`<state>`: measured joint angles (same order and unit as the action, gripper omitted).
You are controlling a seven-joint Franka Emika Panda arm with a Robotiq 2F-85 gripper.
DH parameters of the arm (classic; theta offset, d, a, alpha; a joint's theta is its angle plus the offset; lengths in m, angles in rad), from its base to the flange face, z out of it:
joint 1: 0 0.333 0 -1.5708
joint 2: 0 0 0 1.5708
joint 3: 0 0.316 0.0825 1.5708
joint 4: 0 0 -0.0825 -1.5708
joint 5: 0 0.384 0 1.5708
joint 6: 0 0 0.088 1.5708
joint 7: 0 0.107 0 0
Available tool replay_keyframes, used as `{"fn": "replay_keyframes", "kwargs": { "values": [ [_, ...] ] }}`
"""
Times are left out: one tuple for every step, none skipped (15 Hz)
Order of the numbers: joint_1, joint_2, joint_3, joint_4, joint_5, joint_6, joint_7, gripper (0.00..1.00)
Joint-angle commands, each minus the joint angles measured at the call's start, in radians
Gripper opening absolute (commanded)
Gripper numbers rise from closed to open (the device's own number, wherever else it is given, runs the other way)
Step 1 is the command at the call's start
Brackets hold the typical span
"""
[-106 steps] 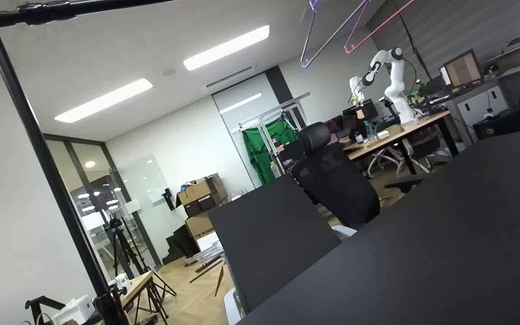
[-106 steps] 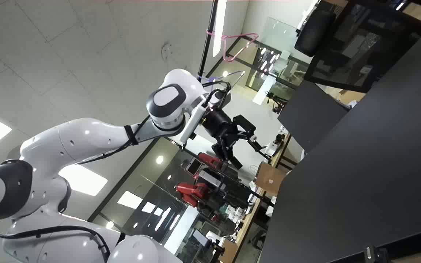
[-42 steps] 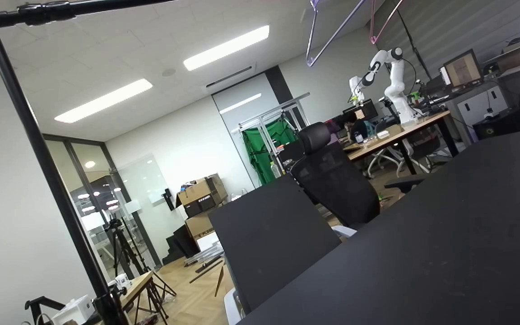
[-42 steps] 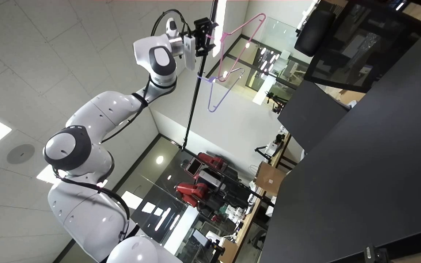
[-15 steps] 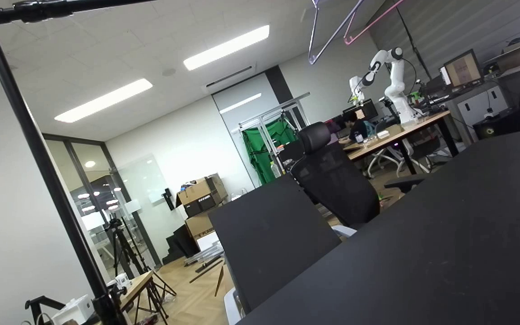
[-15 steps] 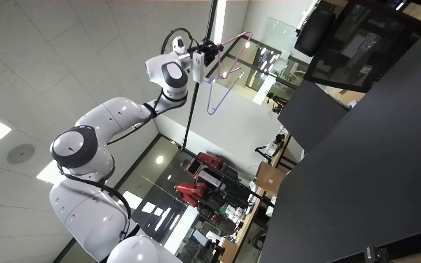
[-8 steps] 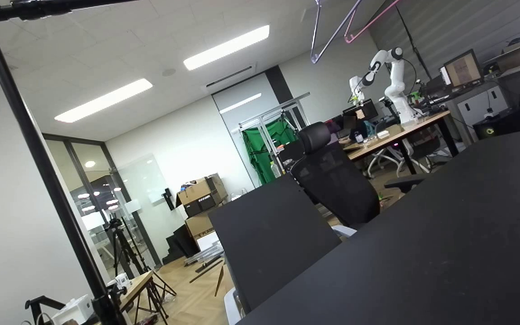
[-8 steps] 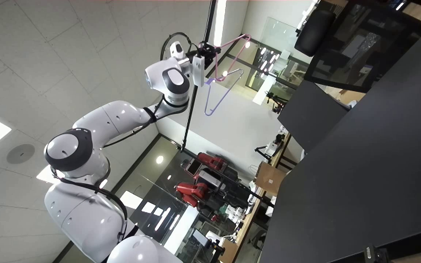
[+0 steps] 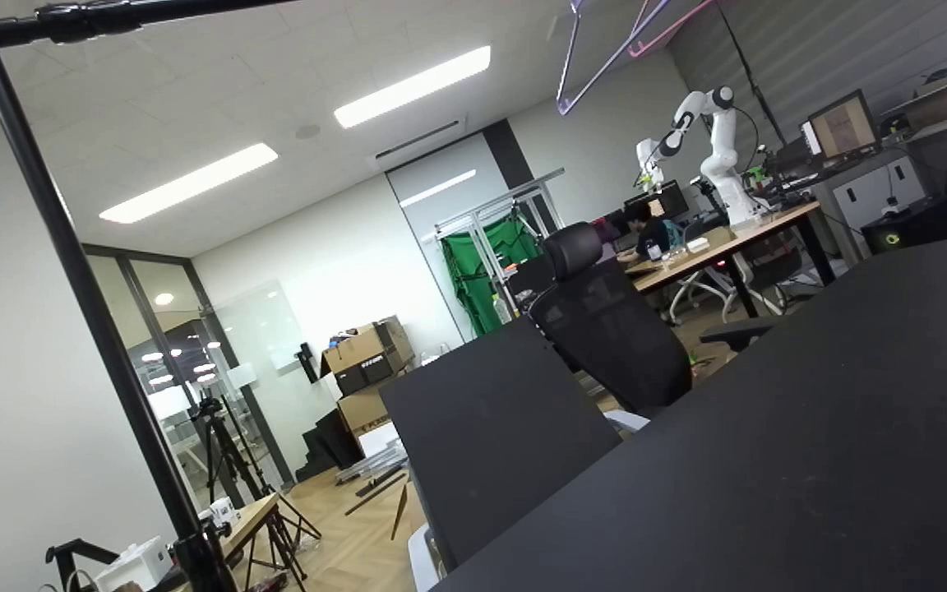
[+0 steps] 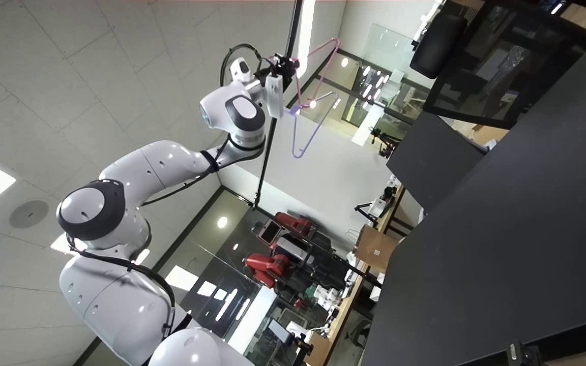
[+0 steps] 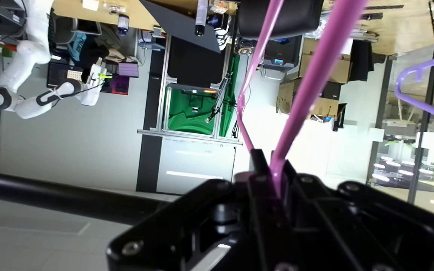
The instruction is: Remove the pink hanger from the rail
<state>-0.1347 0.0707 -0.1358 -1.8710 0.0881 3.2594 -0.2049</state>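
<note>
In a white-walled room, a black table is spreading out as a white robot arm is holding its gripper by a black rail, pinching the pink hanger where its rods are converging. A lilac hanger is dangling nearby; whether the pink one is resting on the rail is unclear.

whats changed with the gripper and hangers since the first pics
The gripper rose to the rail, closed on the pink hanger and lifted it a little. Whether it's off the rail is unclear. The purple hanger has shifted only slightly; chair and table stayed put.
</note>
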Motion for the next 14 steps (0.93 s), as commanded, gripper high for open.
{"fn": "replay_keyframes", "kwargs": {
  "values": [
    [-0.007, -0.061, -0.005, -0.059, -0.057, -0.023, 0.042, 0.02],
    [-0.008, -0.08, -0.005, -0.077, -0.063, -0.056, 0.042, 0.02],
    [-0.004, -0.1, 0.0, -0.097, -0.027, -0.09, 0.001, 0.02],
    [-0.005, -0.127, 0.006, -0.125, -0.013, -0.131, -0.008, 0.02],
    [-0.002, -0.153, 0.011, -0.154, 0.017, -0.163, -0.027, 0.02],
    [0.003, -0.176, 0.008, -0.193, 0.051, -0.174, -0.047, 0.02],
    [0.007, -0.193, 0.001, -0.227, 0.079, -0.175, -0.062, 0.02],
    [0.01, -0.203, -0.007, -0.262, 0.102, -0.167, -0.078, 0.02],
    [0.009, -0.206, -0.013, -0.296, 0.12, -0.154, -0.091, 0.02],
    [-0.008, -0.186, -0.016, -0.321, 0.109, -0.12, -0.084, 0.02],
    [-0.025, -0.159, -0.018, -0.338, 0.091, -0.09, -0.073, 0.02],
    [-0.041, -0.129, -0.018, -0.35, 0.075, -0.057, -0.061, 0.02],
    [-0.061, -0.086, -0.018, -0.354, 0.052, -0.018, -0.051, 0.02],
    [-0.061, -0.037, -0.044, -0.351, -0.006, 0.023, -0.017, 0.02]
  ]
}}
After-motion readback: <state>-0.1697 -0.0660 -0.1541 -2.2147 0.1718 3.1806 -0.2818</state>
